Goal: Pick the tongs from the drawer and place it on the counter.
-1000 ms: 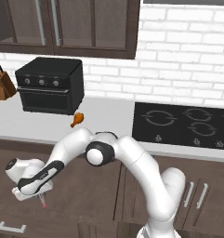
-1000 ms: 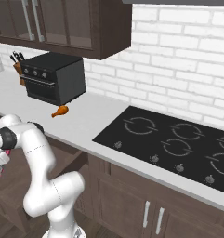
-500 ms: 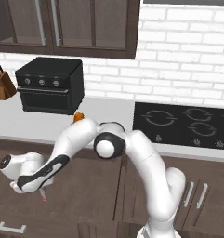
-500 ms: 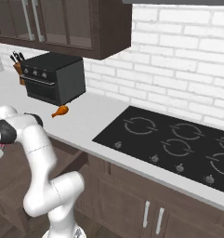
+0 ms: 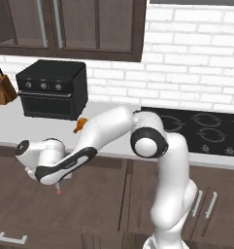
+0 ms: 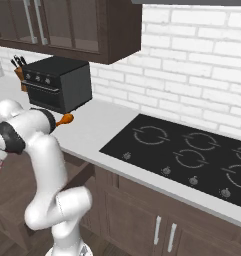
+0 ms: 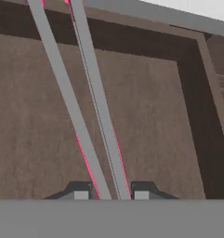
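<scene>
White brick and dark cabinets are framing this kitchen, and the counter [image 5: 113, 133] is running long and pale under the black toaster oven [image 5: 53, 90], with the stovetop [image 6: 187, 152] off toward the arm's right. An orange drumstick [image 6: 65, 119] is lying on that counter just beside the oven. Below it, the drawer [image 7: 146, 116] is standing open, its brown floor spreading out under the hand. The arm is reaching low and far to its left, and the gripper [image 5: 57, 187] is hanging over the drawer with the tongs [image 7: 92, 107] clamped between the fingertips [image 7: 141, 194], both grey arms with their pink edges running away from the hand. The pink tip [image 5: 58, 191] is poking out beneath the hand, seemingly clear of the drawer floor.

My read: the lift is under way. Doing it well is calling for a straight rise until the long tongs are clearing the drawer's front wall, then a swing toward bare counter, well apart from the drumstick, before letting go.
</scene>
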{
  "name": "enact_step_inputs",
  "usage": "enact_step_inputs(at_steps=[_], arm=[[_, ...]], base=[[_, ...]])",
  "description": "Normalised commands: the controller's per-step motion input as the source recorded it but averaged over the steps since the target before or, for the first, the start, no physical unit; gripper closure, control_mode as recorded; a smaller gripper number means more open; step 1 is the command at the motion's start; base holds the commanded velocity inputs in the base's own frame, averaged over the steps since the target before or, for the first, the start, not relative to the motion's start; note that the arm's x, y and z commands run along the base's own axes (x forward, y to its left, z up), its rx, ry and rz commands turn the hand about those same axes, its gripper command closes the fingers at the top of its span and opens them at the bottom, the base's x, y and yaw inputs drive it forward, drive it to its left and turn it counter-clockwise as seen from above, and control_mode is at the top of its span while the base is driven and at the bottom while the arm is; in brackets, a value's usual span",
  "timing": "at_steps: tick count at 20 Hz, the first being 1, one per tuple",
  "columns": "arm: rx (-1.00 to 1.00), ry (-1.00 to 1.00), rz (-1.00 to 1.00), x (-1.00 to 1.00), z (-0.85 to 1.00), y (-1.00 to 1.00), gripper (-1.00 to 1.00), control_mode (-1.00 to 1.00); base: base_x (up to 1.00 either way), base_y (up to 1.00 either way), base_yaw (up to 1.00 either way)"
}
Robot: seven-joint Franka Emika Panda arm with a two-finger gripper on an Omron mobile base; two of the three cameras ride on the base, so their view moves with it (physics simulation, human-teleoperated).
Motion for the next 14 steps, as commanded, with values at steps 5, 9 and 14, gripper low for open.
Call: enact_step_inputs(at_steps=[5,9,14], arm=[[0.14,-0.08,-0.22,0.00,1.00,-1.00,1.00,-1.00],[0.18,-0.06,-0.12,0.00,1.00,-1.00,1.00,-1.00],[0.20,0.01,-0.14,0.27,0.68,-1.00,1.00,-1.00]], base=[[0.00,0.00,0.00],[0.00,0.00,0.00],[0.00,0.00,0.00]])
